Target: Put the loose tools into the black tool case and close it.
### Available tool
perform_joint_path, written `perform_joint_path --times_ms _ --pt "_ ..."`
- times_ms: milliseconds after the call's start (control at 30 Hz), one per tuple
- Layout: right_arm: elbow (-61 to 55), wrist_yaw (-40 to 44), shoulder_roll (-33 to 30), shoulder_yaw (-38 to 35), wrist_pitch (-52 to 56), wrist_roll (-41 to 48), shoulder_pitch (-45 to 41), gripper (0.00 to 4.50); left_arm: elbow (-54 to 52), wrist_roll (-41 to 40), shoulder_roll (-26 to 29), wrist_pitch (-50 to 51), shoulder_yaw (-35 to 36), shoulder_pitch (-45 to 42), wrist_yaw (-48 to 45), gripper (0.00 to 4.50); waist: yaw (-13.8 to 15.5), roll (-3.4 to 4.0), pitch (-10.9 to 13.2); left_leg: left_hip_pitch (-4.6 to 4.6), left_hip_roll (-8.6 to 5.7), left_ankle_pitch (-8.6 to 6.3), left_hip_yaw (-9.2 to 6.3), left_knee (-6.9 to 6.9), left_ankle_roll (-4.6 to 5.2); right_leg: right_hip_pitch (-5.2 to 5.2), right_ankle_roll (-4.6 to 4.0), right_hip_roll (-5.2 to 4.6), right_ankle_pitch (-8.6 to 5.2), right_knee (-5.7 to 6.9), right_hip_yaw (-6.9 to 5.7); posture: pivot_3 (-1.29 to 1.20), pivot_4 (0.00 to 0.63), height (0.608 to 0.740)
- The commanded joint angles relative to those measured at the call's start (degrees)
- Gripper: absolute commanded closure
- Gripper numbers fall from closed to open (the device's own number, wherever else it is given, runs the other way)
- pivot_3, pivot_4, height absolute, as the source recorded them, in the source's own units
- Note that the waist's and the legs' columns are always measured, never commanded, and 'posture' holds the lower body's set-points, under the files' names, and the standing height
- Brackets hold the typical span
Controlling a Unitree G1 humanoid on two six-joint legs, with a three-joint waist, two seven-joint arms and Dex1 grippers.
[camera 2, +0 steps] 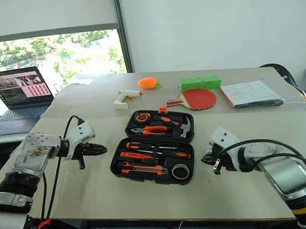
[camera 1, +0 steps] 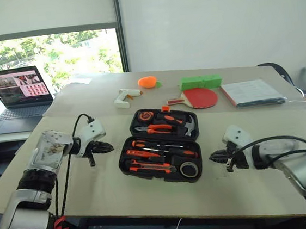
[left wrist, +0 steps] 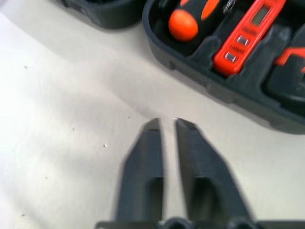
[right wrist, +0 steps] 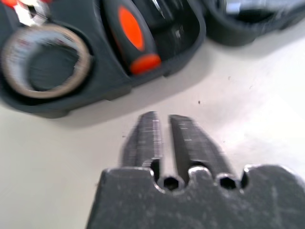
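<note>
Looking down, we see black tool case (camera 1: 159, 146) lying open in middle of tabletop (camera 1: 95, 191), tools sitting in its slots. We count two screwdrivers (camera 1: 147, 167) and one round silver-white roll (camera 1: 189, 169) in near half. Our left pincer (camera 1: 103, 148) floats beside case's left side, fingers together, holding nothing. Our right pincer (camera 1: 219, 157) floats near right side, fingers together too, empty. Behind case: one red paddle (camera 1: 198, 97), one white glue gun (camera 1: 124, 97), one green block (camera 1: 200, 82), one orange thing (camera 1: 147, 81), one booklet (camera 1: 251, 92). One laptop (camera 1: 17, 98) far left. Nothing sits between pincers and case.

Head eyes look down over the surface (camera 1: 217, 206); wrist cameras sit close, sharing the case (camera 1: 130, 166), at twelve o'clock.
</note>
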Motion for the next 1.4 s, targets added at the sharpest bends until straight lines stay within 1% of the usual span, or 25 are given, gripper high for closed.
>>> perform_joint_path --times_ms 33,200,333,433,533,667,867,933,1033,1100,1167,1233,1267,1367,1400 --pt "0.9 -0.4 1.3 0.4 -2.1 -0.9 -3.1 4.47 0.2 1.0 -2.5 -0.9 0.0 -1.3 2.0 4.5 0.0 0.0 0.0 0.0 0.0 0.0 0.0 0.0 0.0 0.0 0.0 0.0 0.0 0.0 0.0 0.0 0.15 0.736" --pt "2.5 -0.7 3.5 1.7 -2.2 -1.7 -6.3 4.47 -0.6 0.7 -6.1 -0.7 0.7 -0.6 2.8 4.5 -0.1 -0.01 0.0 0.02 0.01 0.0 -0.02 0.02 0.0 0.02 0.01 0.01 0.02 0.02 0.0 0.0 0.15 0.736" --pt "0.7 1.3 3.7 1.3 -2.8 -0.2 -6.0 4.47 -3.5 -0.7 -7.3 0.6 0.9 0.8 1.1 4.5 0.0 -0.01 0.0 -0.01 0.0 0.0 -0.03 0.0 0.0 0.0 0.01 0.0 0.02 0.0 -0.01 0.0 0.15 0.736" --pt "-2.5 3.6 3.2 0.8 -3.5 1.5 -4.3 4.47 -8.8 -2.3 -6.2 1.1 0.6 4.4 -2.7 4.5 -0.1 -0.01 0.0 -0.03 0.0 -0.01 -0.03 -0.02 0.0 -0.01 0.01 -0.01 0.02 -0.02 -0.01 0.0 0.15 0.736" --pt "-5.4 5.9 2.2 0.4 -4.1 2.8 -1.9 4.47 -15.4 -5.2 -4.5 4.0 1.2 8.4 -6.7 4.5 -0.1 0.0 0.0 -0.05 0.01 -0.01 -0.05 -0.08 0.01 -0.04 0.01 0.0 0.01 -0.02 -0.02 0.0 0.15 0.736" --pt "-9.7 8.5 0.2 -0.4 -4.9 3.8 2.7 4.47 -26.4 -9.7 -0.4 9.3 2.1 14.8 -11.5 4.5 -0.3 0.0 0.0 -0.06 0.03 -0.03 -0.05 -0.1 0.03 -0.06 0.01 0.0 0.01 -0.05 -0.01 0.0 0.15 0.736" --pt "-12.9 8.4 -1.5 -1.7 -6.3 2.6 8.6 4.47 -33.9 -10.4 2.2 13.7 3.5 21.0 -9.9 4.5 -0.2 -0.01 0.0 0.11 0.04 -0.01 -0.04 -0.03 0.01 0.09 0.0 0.0 0.01 0.0 -0.01 0.0 0.15 0.736" --pt "-13.2 7.9 -2.1 -2.0 -7.1 1.5 9.9 4.47 -34.0 -9.5 2.2 12.9 4.0 22.0 -7.9 4.5 -0.1 0.0 0.0 0.16 0.05 -0.01 -0.03 -0.03 0.01 0.12 0.0 0.0 0.0 0.01 0.0 0.0 0.15 0.736" --pt "-12.4 6.2 -2.8 -2.9 -7.0 0.2 10.3 4.47 -31.3 -7.5 2.5 12.8 4.5 21.5 -4.8 4.5 0.0 0.0 0.0 0.16 0.03 -0.01 -0.03 -0.02 0.01 0.14 0.0 -0.01 0.0 0.0 -0.01 0.0 0.15 0.736" --pt "-11.9 6.2 -3.4 -4.7 -5.8 0.9 10.4 4.47 -28.4 -6.1 3.0 13.0 5.3 20.7 -2.2 4.5 0.1 0.0 0.0 0.16 0.01 -0.01 -0.03 0.0 0.0 0.14 0.0 -0.02 0.01 0.01 0.0 0.0 0.15 0.736" --pt "-11.2 6.7 -4.6 -6.4 -5.2 1.5 10.4 3.91 -26.3 -6.8 3.7 17.0 6.7 19.7 -0.6 4.5 0.1 0.0 0.0 0.17 0.02 0.0 -0.04 0.02 -0.01 0.16 0.0 -0.02 0.01 0.03 -0.01 0.0 0.15 0.736" --pt "-10.1 7.3 -5.7 -8.1 -4.4 2.6 9.8 3.55 -25.7 -8.9 4.5 20.9 8.4 18.7 -0.2 3.99 0.0 -0.01 0.0 0.18 0.02 0.01 -0.03 0.03 -0.02 0.14 -0.01 -0.01 0.03 0.05 0.0 0.0 0.15 0.736" --pt "-9.3 7.6 -6.0 -9.1 -3.3 3.6 9.0 3.12 -25.1 -9.9 4.4 23.9 9.4 17.5 0.7 3.82 -0.1 0.0 0.0 0.18 0.03 0.01 -0.04 0.03 -0.01 0.14 -0.01 0.0 0.03 0.06 0.0 0.0 0.15 0.736" --pt "-7.1 7.9 -6.3 -11.0 -0.2 6.4 6.5 2.0 -23.9 -12.0 4.0 32.6 11.1 13.9 2.8 2.63 -0.3 -0.02 0.0 0.19 0.05 0.01 -0.05 0.02 -0.01 0.13 -0.01 0.04 0.03 0.06 -0.01 0.0 0.15 0.736" --pt "-5.2 7.3 -5.7 -11.5 2.3 7.7 4.0 1.77 -23.4 -13.2 3.7 38.4 11.1 11.6 3.5 2.36 -0.3 -0.02 0.0 0.18 0.05 0.01 -0.06 0.03 -0.01 0.12 -0.02 0.05 0.03 0.07 -0.01 0.0 0.15 0.736"
